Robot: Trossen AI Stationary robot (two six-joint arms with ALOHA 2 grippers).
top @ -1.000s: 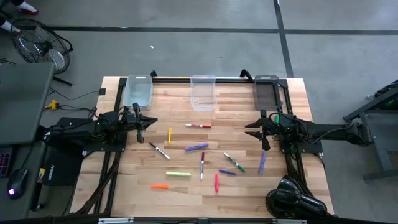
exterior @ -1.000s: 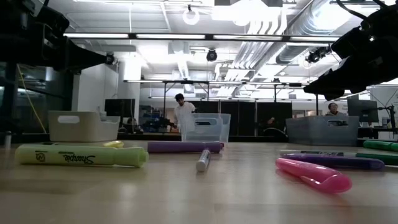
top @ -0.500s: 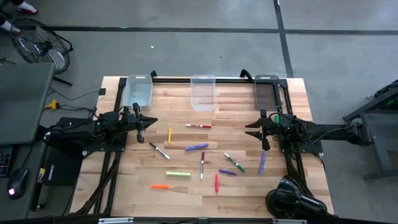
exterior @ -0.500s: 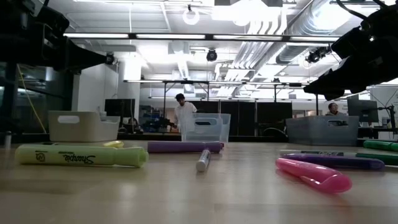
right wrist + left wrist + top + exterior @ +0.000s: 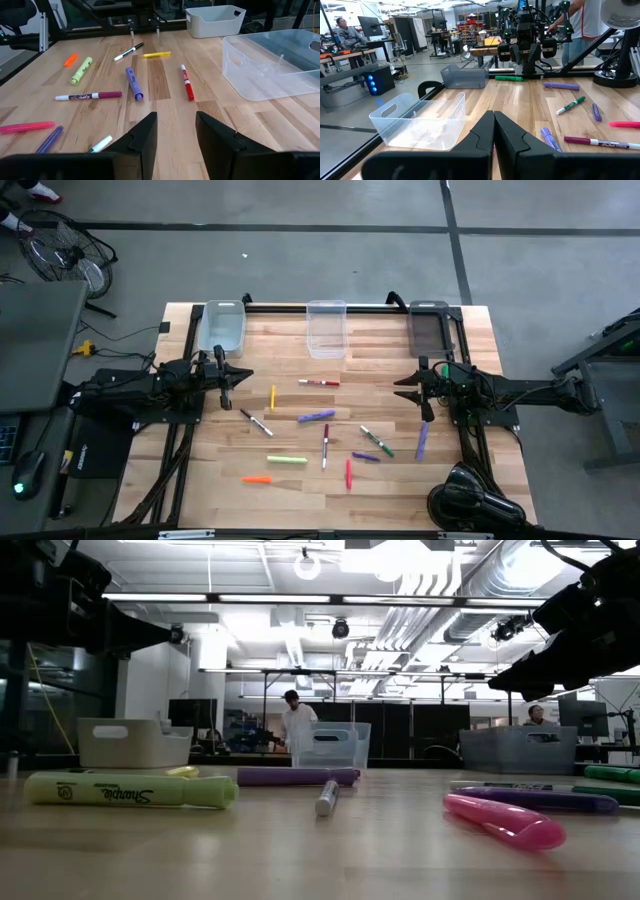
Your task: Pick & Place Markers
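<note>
Several markers lie flat and scattered on the wooden table between my two arms: yellow, red-and-white, black-and-white, purple, light green, orange, pink-red, green, and another purple. My left gripper hovers at the table's left side, shut and empty, with its fingers meeting. My right gripper hovers at the right side, tipped slightly down. It is open, with nothing between its fingers.
Three bins stand along the far edge: a pale one on the left, a clear one in the middle, and a grey one on the right. A dark round device sits at the near right corner. People move in the room beyond.
</note>
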